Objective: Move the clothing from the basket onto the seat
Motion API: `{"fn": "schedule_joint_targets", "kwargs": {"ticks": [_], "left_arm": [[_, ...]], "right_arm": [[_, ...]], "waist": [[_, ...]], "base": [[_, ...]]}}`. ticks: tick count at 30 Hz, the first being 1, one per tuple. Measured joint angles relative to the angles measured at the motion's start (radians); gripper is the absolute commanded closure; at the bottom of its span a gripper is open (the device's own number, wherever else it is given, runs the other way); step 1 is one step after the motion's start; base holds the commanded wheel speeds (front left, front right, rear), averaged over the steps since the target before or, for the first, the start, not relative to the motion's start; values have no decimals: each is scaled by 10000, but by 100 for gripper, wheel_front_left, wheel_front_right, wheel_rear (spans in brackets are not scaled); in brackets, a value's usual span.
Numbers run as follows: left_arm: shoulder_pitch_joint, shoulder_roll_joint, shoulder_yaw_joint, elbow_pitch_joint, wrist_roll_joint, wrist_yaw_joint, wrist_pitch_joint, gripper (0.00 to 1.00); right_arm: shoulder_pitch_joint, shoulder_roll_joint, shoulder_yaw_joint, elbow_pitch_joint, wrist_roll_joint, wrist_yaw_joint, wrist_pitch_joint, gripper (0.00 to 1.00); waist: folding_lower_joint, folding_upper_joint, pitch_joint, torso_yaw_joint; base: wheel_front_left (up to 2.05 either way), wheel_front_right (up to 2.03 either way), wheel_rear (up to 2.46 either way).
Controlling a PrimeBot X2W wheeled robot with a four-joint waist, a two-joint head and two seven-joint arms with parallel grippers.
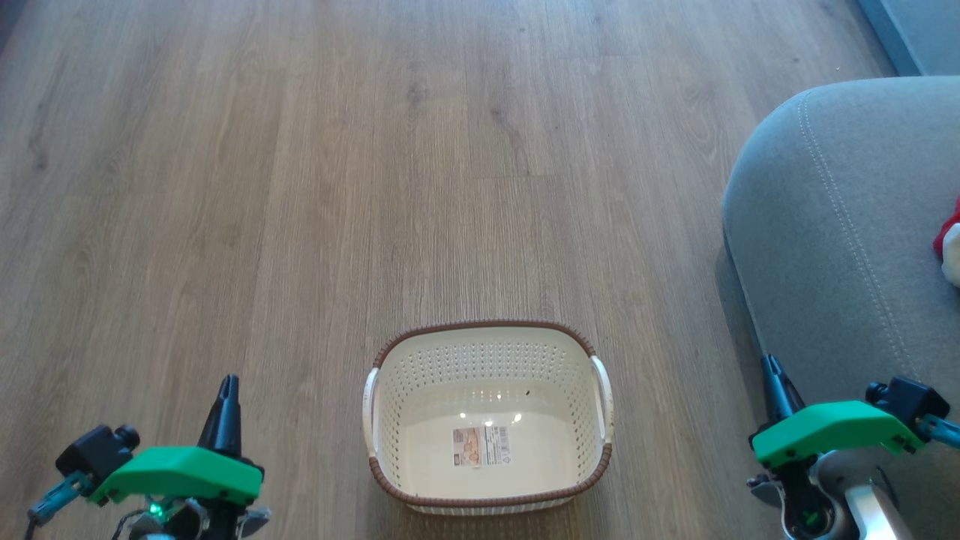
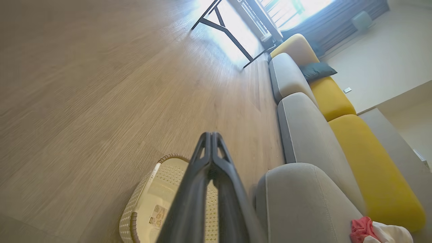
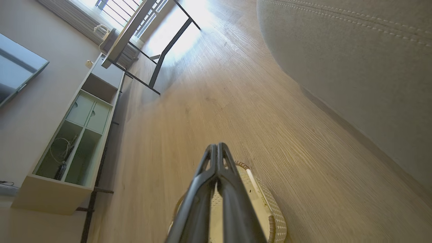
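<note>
Red clothing lay on the grey seat, and the cream basket sat empty on the wood floor. I judged the job finished, so parking both arms low seemed best. The left gripper and right gripper were pressed together, carrying nothing. Yellow cushions and a table stood beyond.

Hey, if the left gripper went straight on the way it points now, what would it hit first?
Most likely the light-brown wooden plank floor just past the left gripper; nothing else shows in that line, though depth is unclear.

Home living room: grey-and-yellow sofa, wood floor, wall television, shelf cabinet.
</note>
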Motion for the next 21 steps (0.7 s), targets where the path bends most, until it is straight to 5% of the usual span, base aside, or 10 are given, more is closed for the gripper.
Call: {"fn": "schedule_joint_targets", "kwargs": {"ticks": [21], "left_arm": [[-201, -2, 184, -155, -2314, 0, 564, 100]], "right_arm": [[2, 0, -370, -238, 2362, -2, 570, 100]], "waist": [[0, 0, -46, 5]], "base": [[0, 0, 0]]}}
